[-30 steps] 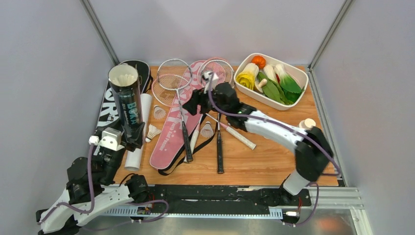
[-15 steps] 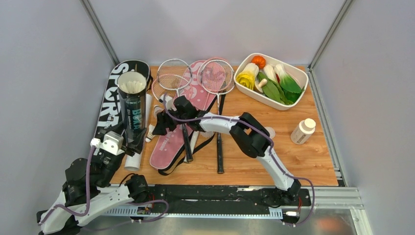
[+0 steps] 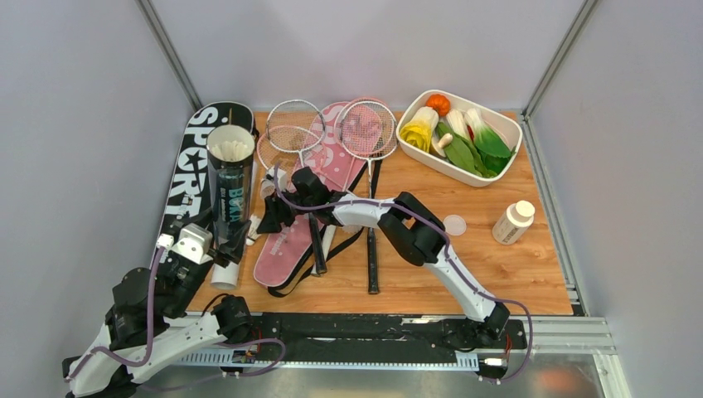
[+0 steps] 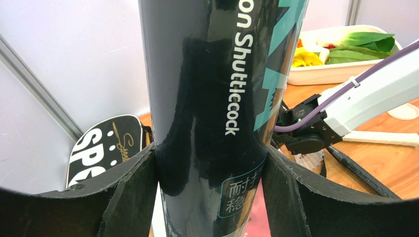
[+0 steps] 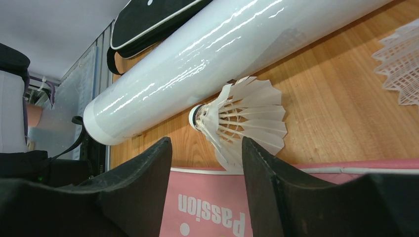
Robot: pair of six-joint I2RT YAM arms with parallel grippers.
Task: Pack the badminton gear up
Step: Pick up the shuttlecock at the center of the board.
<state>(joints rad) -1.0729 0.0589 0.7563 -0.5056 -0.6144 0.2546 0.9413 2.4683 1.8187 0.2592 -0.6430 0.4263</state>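
My left gripper (image 4: 212,163) is shut on an upright black shuttlecock tube (image 4: 217,98), which stands at the table's left (image 3: 230,186) with white feathers showing in its open top. My right gripper (image 5: 205,148) is open and low over the pink cover (image 5: 212,207). A white feather shuttlecock (image 5: 242,121) lies just ahead of its right finger, against a lying white tube (image 5: 212,59). From above, the right gripper (image 3: 269,217) sits right of the black tube. Two rackets (image 3: 296,133) (image 3: 365,128) lie across the pink cover (image 3: 290,236). The black SPORT cover (image 3: 195,157) lies far left.
A white bowl of toy vegetables (image 3: 512,133) stands at the back right. A small white bottle (image 3: 512,221) and a round lid (image 3: 454,222) are at the right. Another shuttlecock (image 5: 402,69) lies farther along the wood. Grey walls close in both sides.
My right arm swung left from the racket heads and came down beside the white tube and shuttlecock, its jaws narrowing a little. The held black tube shifted slightly right.
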